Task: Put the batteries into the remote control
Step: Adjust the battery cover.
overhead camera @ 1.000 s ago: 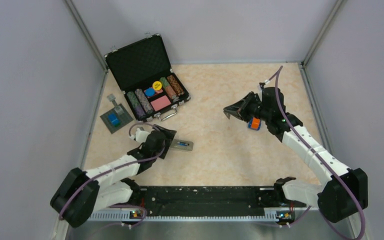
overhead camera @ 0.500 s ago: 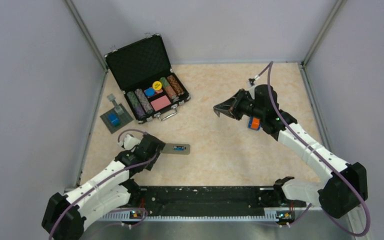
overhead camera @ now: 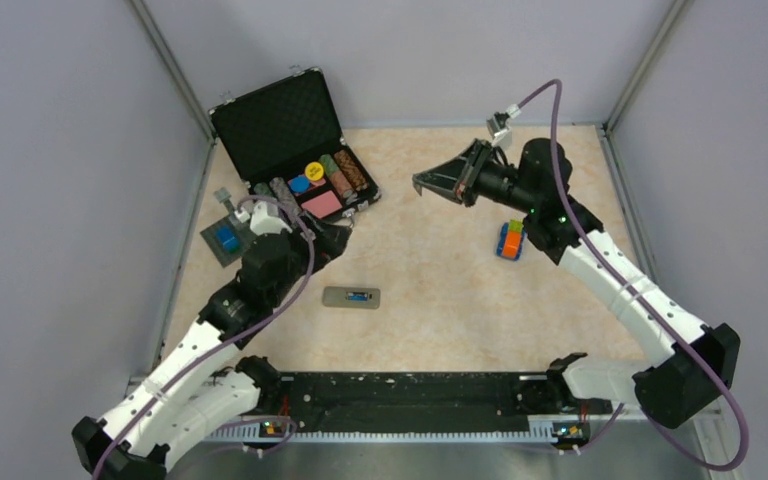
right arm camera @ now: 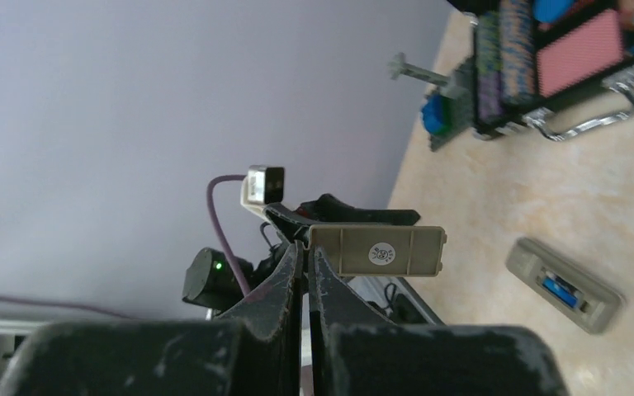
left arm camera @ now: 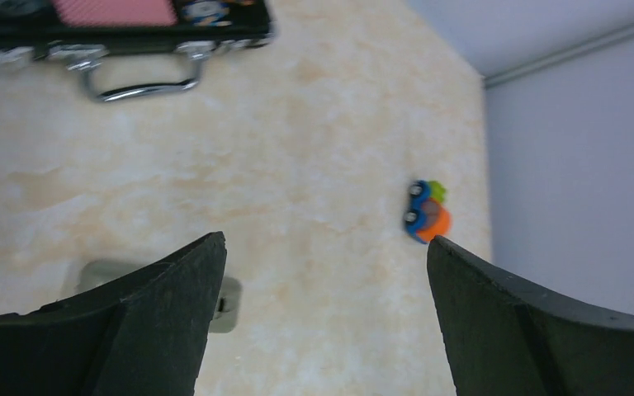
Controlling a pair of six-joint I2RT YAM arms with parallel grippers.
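A beige marbled bench [overhead camera: 440, 330] sits boxed in by grey walls [overhead camera: 50, 150], with open surface stretching between the two arms. An open black case [overhead camera: 295, 160] takes up the far left corner. The left arm bends toward it, and the left tool [left arm camera: 326, 241] is spread wide. The right arm is held up at the far side, the right tool [right arm camera: 304, 252] pinching a flat grey cover [right arm camera: 377, 251], possibly the battery lid. The remote control [overhead camera: 351, 297] lies back-up mid-bench, a blue battery [overhead camera: 361, 296] seated inside
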